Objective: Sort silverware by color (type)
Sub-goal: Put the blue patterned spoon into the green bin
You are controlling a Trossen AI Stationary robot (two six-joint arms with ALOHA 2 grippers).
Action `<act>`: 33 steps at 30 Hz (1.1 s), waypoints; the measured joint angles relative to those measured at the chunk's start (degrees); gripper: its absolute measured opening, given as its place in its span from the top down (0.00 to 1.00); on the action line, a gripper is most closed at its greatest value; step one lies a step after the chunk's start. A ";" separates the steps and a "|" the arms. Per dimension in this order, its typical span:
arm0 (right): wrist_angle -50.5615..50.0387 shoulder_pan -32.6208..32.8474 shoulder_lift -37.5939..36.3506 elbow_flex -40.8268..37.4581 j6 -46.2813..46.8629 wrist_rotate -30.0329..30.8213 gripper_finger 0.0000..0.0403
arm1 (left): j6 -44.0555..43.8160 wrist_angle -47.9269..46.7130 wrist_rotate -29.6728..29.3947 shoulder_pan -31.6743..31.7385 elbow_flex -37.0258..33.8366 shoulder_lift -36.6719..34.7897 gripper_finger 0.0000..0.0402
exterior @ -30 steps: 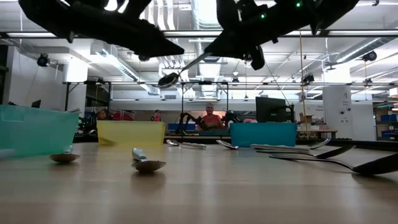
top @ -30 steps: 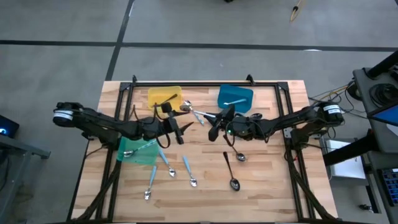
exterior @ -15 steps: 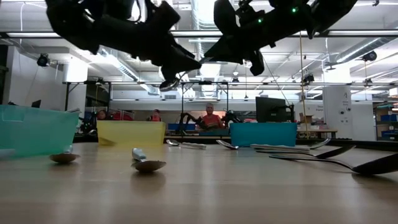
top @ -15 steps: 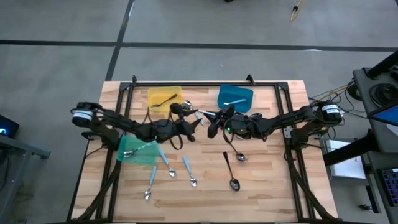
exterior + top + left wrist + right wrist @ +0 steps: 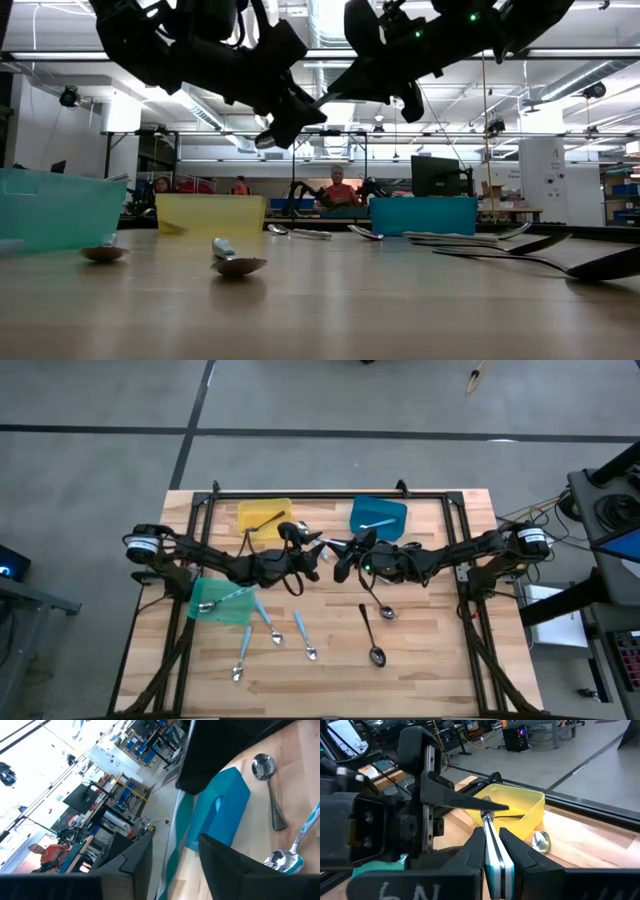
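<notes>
Desk (image 5: 430, 660): wooden top. Three bins at the back and left: yellow bin (image 5: 262, 516), blue bin (image 5: 378, 515), green bin (image 5: 222, 602).

Both arms meet above mid-desk, between the yellow and blue bins.

Right hand (image 5: 343, 556): clamped on the handle of a silver-and-light-blue spoon (image 5: 490, 842), held in the air with its bowl toward the left arm.

Left hand (image 5: 300, 555): fingers (image 5: 465, 800) set either side of the spoon's far end. Partly parted; whether they already grip the spoon cannot be told.

Loose silverware: light-blue-handled spoons (image 5: 303, 634) lie front of centre, two dark spoons (image 5: 370, 635) to their right, a silver spoon lies just beside the blue bin.

Step judged: a hand-to-hand pass of the held spoon, right to left. Next move likely calls for the left hand to close firmly before the right lets go, then carry the spoon to its matching bin.
</notes>
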 joint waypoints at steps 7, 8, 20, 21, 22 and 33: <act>-0.25 0.00 0.00 0.00 0.07 0.00 0.94 | -1.41 0.02 0.00 0.00 -0.03 -0.07 0.75; -0.27 0.00 0.00 0.00 0.07 0.00 0.94 | -1.77 -0.01 0.00 0.00 -0.03 -0.08 0.77; -0.43 -0.06 0.11 -0.02 -0.15 0.78 0.90 | -6.98 -10.25 -0.15 -0.03 3.89 -0.13 0.96; -0.54 -0.07 0.11 -0.02 -0.15 0.88 0.88 | -7.68 -11.70 -0.15 -0.01 4.51 -0.13 0.96; -0.61 -0.07 0.11 -0.02 -0.15 0.87 0.85 | -8.23 -13.05 -0.17 0.00 5.11 -0.14 0.96; -4.89 0.04 -3.43 -0.04 -0.15 -0.26 0.59 | -13.61 -25.84 0.20 -0.22 7.14 -3.36 0.96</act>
